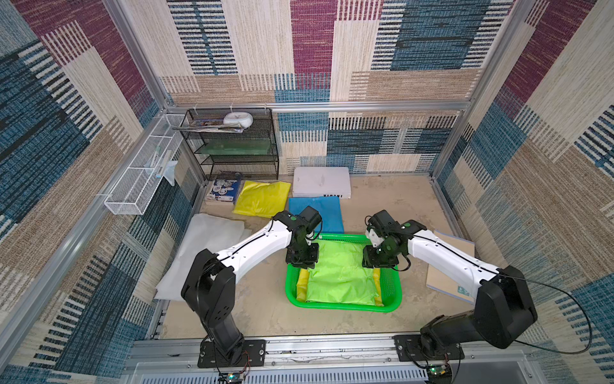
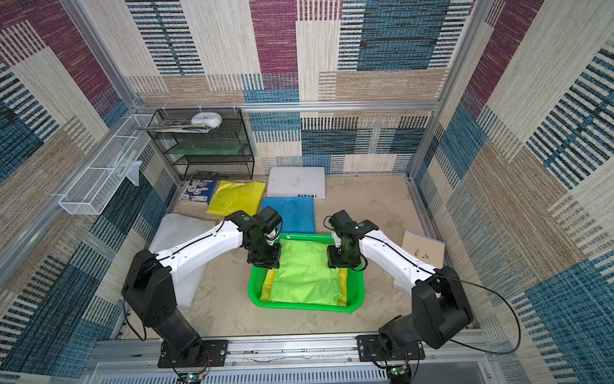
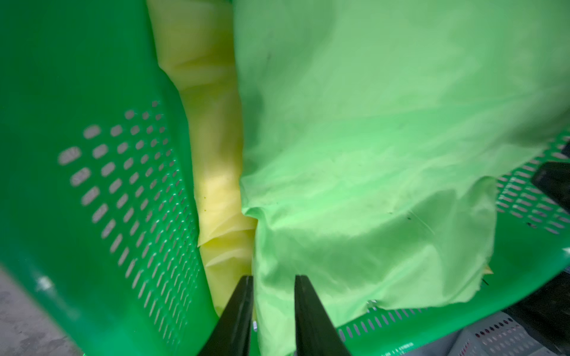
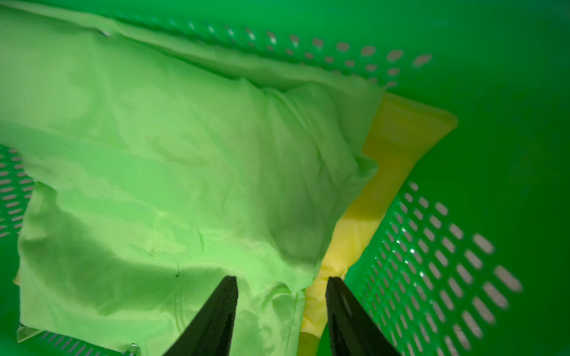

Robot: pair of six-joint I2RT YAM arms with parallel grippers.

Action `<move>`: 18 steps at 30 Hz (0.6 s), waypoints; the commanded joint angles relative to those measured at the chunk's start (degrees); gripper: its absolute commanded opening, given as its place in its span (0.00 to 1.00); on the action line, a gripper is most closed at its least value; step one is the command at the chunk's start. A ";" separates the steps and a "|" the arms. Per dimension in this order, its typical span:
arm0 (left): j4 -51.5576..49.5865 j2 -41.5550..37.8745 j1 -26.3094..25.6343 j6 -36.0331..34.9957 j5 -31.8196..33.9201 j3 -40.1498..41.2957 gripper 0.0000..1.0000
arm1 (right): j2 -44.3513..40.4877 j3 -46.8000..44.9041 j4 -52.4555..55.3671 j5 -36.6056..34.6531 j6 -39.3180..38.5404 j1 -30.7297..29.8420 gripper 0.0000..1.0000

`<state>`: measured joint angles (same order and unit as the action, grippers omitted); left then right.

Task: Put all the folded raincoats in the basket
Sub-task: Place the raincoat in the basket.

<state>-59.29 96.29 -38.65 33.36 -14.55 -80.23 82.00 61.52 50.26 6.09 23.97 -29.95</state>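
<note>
Raincoat [image 1: 339,276], folded lime-green plastic, inside bright green perforated plastic basket [image 1: 392,286], atop yellow folded sheet [image 1: 301,282]. Left gripper [image 3: 273,277] at basket's left side, narrowly parted; right gripper [image 4: 281,279] at right side, parted wider.

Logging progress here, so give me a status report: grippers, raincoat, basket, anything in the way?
Left gripper open, right gripper open. Lime raincoat in basket, atop yellow one. Nothing blocking.
</note>
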 commanded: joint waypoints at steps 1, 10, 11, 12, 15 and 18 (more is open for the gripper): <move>-2.84 -1.45 -0.02 -0.71 1.47 -2.67 0.28 | -1.05 3.16 3.46 -2.95 -0.05 -0.09 0.54; 4.11 8.57 0.07 -2.57 -3.21 -9.35 0.00 | 3.90 3.35 -7.97 1.44 5.01 -0.12 0.10; 4.14 9.65 0.07 -2.81 -2.67 -10.12 0.00 | 4.86 3.54 -8.37 1.35 5.16 -0.12 0.09; 4.29 10.33 0.07 -3.02 -2.37 -10.66 0.00 | 5.69 3.72 -8.67 0.82 5.12 -0.14 0.09; 5.47 12.30 0.32 -3.50 -0.80 -11.27 0.00 | 8.04 4.09 -9.71 -1.40 5.49 -0.08 0.08; 6.17 14.08 1.20 -2.82 0.51 -10.78 0.00 | 10.40 4.58 -10.01 -3.73 5.57 -0.09 0.07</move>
<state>-54.00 109.40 -38.06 30.89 -16.23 -91.07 91.18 65.49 41.69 5.30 28.75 -30.00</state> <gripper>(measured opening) 0.066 0.077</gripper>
